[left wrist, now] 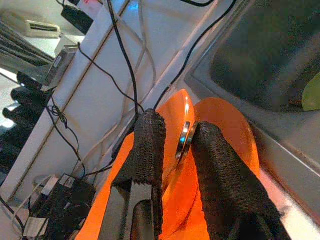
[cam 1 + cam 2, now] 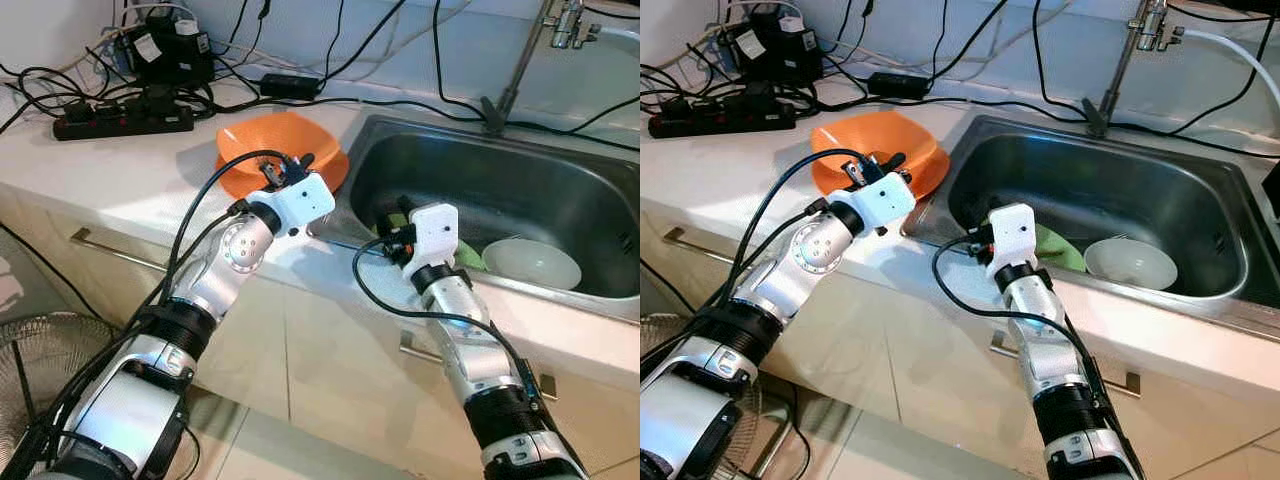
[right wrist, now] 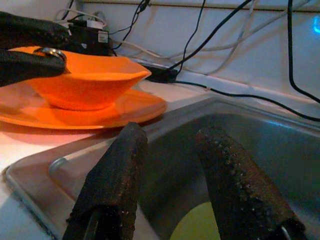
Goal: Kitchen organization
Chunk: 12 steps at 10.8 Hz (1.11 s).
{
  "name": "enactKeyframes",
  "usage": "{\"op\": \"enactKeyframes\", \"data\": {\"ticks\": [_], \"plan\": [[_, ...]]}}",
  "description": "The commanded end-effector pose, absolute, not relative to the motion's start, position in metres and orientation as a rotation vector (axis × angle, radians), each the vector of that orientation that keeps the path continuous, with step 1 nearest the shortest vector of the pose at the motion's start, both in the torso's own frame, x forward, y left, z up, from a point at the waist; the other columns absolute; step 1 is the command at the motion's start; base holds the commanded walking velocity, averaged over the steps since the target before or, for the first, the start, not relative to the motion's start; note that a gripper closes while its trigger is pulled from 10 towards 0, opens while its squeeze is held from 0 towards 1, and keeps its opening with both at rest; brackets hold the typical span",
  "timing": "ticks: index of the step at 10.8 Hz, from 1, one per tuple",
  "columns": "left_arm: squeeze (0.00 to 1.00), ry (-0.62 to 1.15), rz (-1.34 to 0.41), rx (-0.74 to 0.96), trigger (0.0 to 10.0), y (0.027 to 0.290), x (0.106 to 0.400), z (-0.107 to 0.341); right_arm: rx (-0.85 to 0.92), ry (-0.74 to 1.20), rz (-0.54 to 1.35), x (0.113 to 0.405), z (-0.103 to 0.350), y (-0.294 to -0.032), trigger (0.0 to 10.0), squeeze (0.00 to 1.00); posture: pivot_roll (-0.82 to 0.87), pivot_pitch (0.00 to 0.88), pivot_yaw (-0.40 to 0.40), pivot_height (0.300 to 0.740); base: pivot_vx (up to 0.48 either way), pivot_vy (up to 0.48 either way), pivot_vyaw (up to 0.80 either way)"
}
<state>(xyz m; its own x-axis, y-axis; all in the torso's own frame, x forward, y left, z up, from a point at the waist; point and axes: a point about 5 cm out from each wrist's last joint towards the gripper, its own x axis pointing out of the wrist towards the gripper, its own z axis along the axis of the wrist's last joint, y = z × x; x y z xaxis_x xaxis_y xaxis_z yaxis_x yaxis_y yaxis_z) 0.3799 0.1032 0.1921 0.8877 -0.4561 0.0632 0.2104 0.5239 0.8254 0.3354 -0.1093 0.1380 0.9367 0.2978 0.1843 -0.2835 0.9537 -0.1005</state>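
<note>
An orange bowl [image 2: 262,138] sits on an orange plate [image 3: 130,107] on the counter, just left of the steel sink [image 2: 500,170]. My left gripper [image 2: 290,160] is shut on the bowl's near rim, pinched between its fingertips. My right gripper [image 2: 392,215] is open over the sink's front left corner, with nothing between its fingers [image 3: 120,170]. Below it in the sink lies a green plate [image 2: 1060,250], and a white bowl [image 2: 532,265] stands to its right.
A faucet [image 2: 520,60] rises behind the sink. Black cables, a power strip [image 2: 120,120] and adapters crowd the back left of the counter. Drawer handles [image 2: 110,250] run along the cabinet front. A fan grille [image 2: 30,380] stands on the floor at lower left.
</note>
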Motion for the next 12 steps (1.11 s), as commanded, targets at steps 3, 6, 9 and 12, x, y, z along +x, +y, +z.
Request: {"op": "enactKeyframes", "data": {"ticks": [3, 6, 9, 12], "plan": [[0.00, -0.332, -0.357, 0.960, 10.0, 0.108, 0.381, 0.204, -0.078, -0.202, 0.290, 0.338, 0.139, -0.110, 10.0, 0.00, 0.19, 0.000, -0.015, 0.740, 0.000, 0.000, 0.00], [0.00, -0.334, -0.308, 1.003, 10.0, 0.119, 0.379, 0.210, -0.077, -0.202, 0.286, 0.338, 0.139, -0.111, 10.0, 0.00, 0.19, 0.010, -0.017, 0.740, 0.000, 0.000, 0.00], [0.00, -0.360, -0.272, 1.009, 10.0, 0.122, 0.375, 0.218, -0.078, -0.200, 0.283, 0.338, 0.139, -0.111, 10.0, 0.00, 0.19, 0.013, -0.017, 0.740, 0.000, 0.000, 0.00], [0.00, -0.379, -0.386, 0.997, 10.0, 0.110, 0.365, 0.214, -0.080, -0.197, 0.281, 0.339, 0.138, -0.112, 10.0, 0.00, 0.20, 0.016, -0.019, 0.740, 0.000, 0.000, 0.00]]}}
